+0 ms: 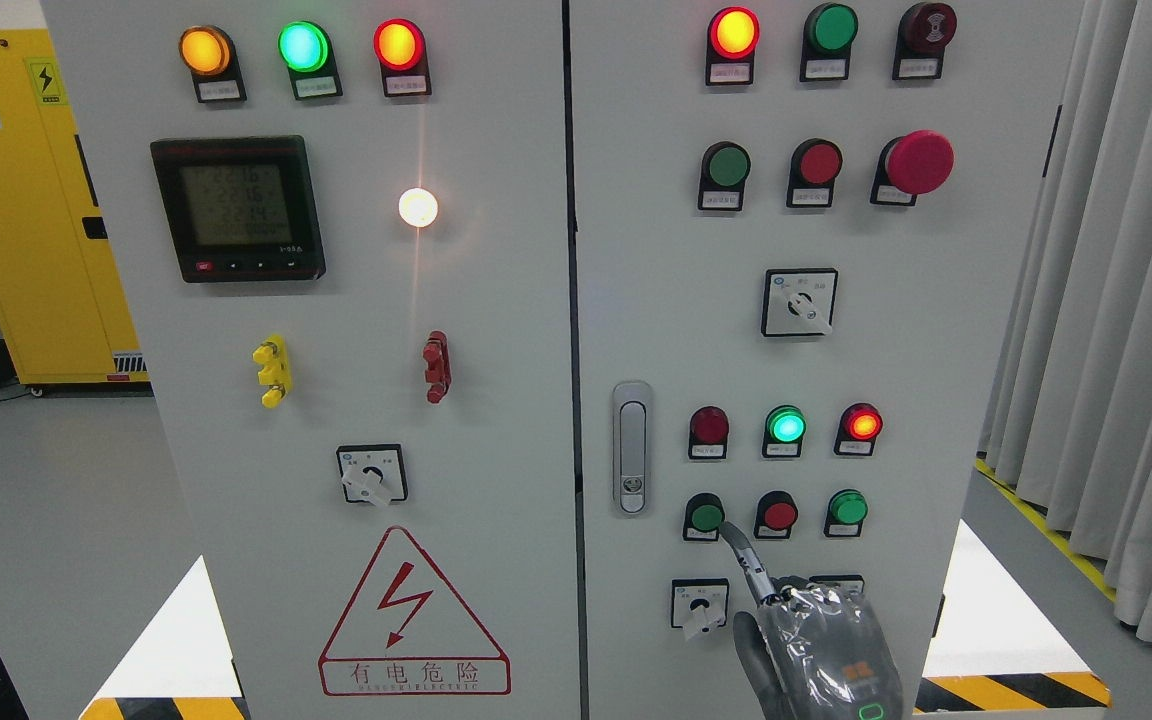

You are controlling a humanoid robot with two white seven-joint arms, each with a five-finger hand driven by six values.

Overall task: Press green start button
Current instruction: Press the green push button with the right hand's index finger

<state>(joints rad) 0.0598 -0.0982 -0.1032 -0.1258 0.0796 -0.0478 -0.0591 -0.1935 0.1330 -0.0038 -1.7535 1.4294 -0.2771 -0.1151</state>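
My right hand (816, 650) comes up from the bottom edge in front of the right cabinet door. Its index finger (741, 555) is stretched out; the other fingers are curled in. The fingertip touches the lower right edge of a green push button (706, 516), the leftmost of a low row of three. A red button (779, 515) and another green button (847, 507) sit to its right. Above them a dark red lamp (709, 425), a lit green lamp (786, 426) and a lit red lamp (862, 424) form a row. The left arm does not show.
A rotary switch (700, 604) sits just left of my hand, a door latch (631, 447) further left. A red mushroom stop button (919, 161) is at the upper right. Grey curtains (1116, 300) hang right; a yellow cabinet (26, 200) stands left.
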